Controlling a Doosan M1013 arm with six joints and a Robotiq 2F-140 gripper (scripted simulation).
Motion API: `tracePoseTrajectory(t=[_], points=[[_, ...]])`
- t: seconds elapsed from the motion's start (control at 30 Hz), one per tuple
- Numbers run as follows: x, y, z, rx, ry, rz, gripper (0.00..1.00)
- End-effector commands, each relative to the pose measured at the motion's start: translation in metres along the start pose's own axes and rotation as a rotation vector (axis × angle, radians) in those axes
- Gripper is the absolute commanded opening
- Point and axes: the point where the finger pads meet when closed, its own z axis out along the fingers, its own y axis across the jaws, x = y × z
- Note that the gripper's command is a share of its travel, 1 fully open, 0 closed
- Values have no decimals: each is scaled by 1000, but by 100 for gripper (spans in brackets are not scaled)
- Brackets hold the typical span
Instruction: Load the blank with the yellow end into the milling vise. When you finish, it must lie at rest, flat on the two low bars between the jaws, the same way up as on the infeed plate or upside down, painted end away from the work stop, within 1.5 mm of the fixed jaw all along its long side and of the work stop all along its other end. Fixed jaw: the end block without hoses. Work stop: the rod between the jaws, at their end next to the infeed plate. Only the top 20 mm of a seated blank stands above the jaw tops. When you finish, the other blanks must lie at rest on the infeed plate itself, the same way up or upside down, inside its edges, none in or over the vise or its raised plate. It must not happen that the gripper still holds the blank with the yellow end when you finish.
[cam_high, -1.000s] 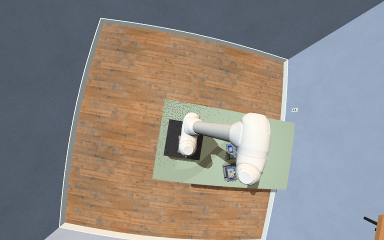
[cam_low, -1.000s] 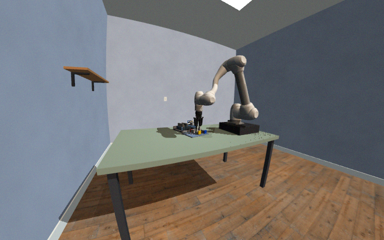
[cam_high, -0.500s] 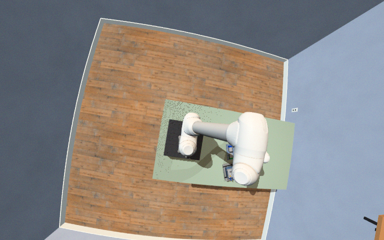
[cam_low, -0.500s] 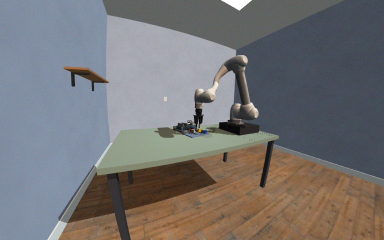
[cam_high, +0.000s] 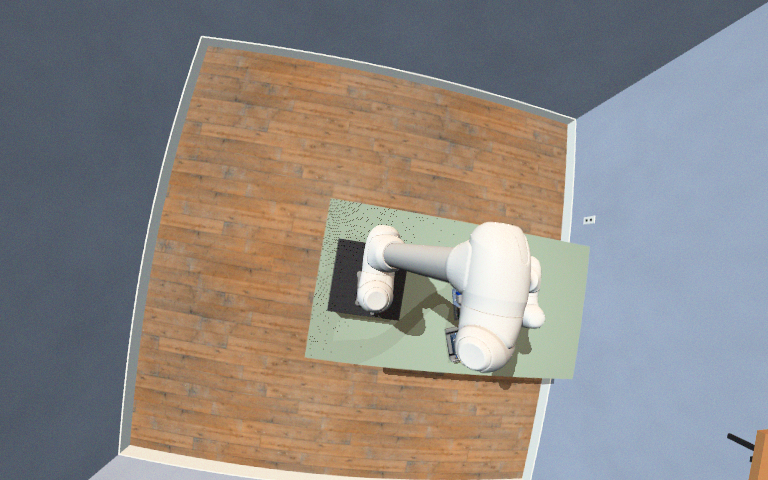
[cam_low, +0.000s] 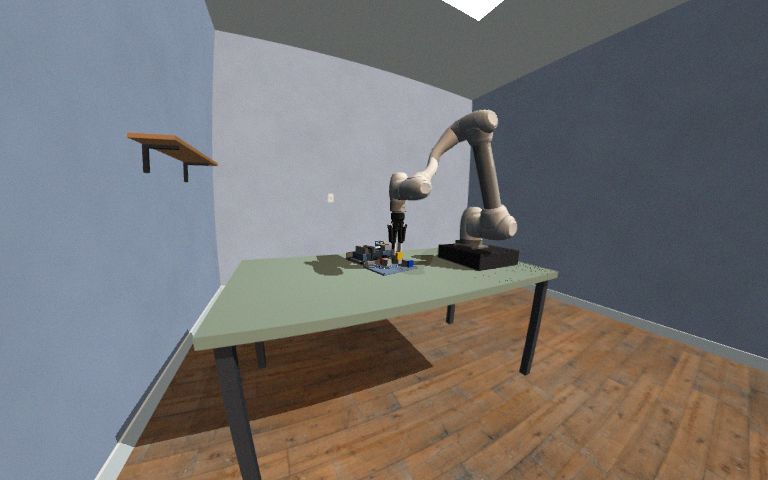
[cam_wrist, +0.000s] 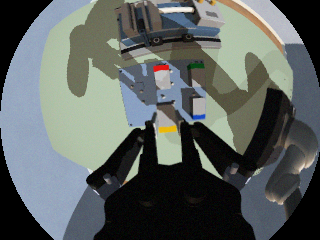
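In the wrist view my gripper (cam_wrist: 166, 116) (cam_low: 397, 246) points straight down and is shut on the grey blank with the yellow end (cam_wrist: 167, 119) (cam_low: 399, 255), gripping it across its width at the near edge of the blue infeed plate (cam_wrist: 136, 96) (cam_low: 388, 271). I cannot tell whether the blank is clear of the plate. The milling vise (cam_wrist: 170, 19) (cam_low: 367, 251) stands just beyond the plate, with nothing between its jaws. In the top view the arm hides the gripper and the blank.
Three other blanks lie on the infeed plate: one with a red end (cam_wrist: 162, 80), one with a green end (cam_wrist: 196, 67) and one with a blue end (cam_wrist: 198, 106) (cam_low: 410, 263). The robot's black base (cam_low: 478, 255) (cam_high: 342, 277) stands on the green table (cam_low: 317, 294) (cam_high: 557, 316).
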Motion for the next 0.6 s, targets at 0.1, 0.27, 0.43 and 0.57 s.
tracePoseTrajectory(t=[0.1,0.27,0.43,0.57], points=[[0,0,-10,0,0,0,0],[0,0,-20,0,0,0,0],[0,0,-30,0,0,0,0],[0,0,-35,0,0,0,0]])
